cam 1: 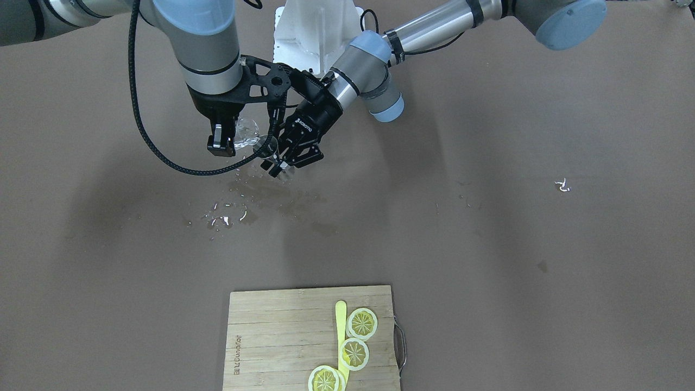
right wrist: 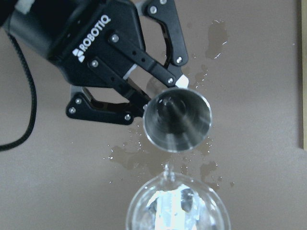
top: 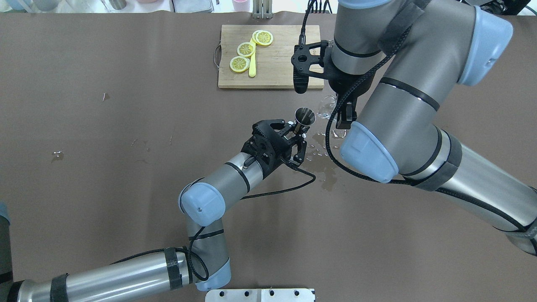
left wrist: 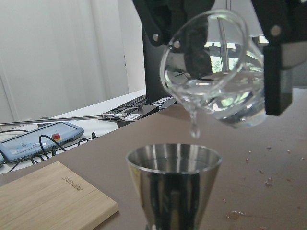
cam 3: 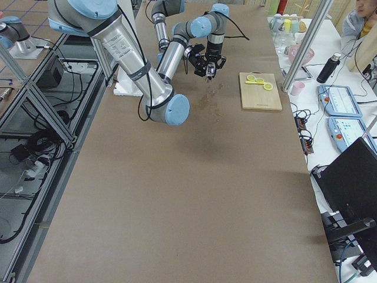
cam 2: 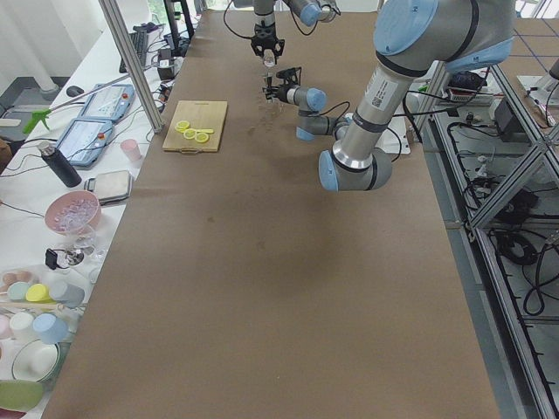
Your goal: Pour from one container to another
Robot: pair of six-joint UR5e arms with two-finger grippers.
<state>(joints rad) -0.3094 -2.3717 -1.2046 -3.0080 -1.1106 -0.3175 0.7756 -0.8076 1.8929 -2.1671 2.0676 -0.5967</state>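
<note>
Two vessels meet above the middle of the table (top: 126,167). A clear glass (left wrist: 211,72) is tipped spout-down, and the right gripper (cam 1: 245,137) is clamped across its body. A steel jigger (left wrist: 173,189) stands upright just under the lip, pinched low on its narrow part by the left gripper (top: 296,136). Water lies in the tilted glass, and a drop (left wrist: 194,129) hangs from the lip over the jigger's mouth.

The glass looks thin, smooth and probably wet, so likely brittle and slippery. A steady squeeze across the body suits it better than a hard one. The jigger seems light and stiff, with a small mouth. Held so low, it may swivel as it fills.

The brown cover is wet, with puddles (cam 1: 260,195) and scattered drops below both grippers. A board (top: 277,63) with lemon slices (top: 240,63) lies well apart at the far edge. The side benches hold cups, a bottle and control pendants.
</note>
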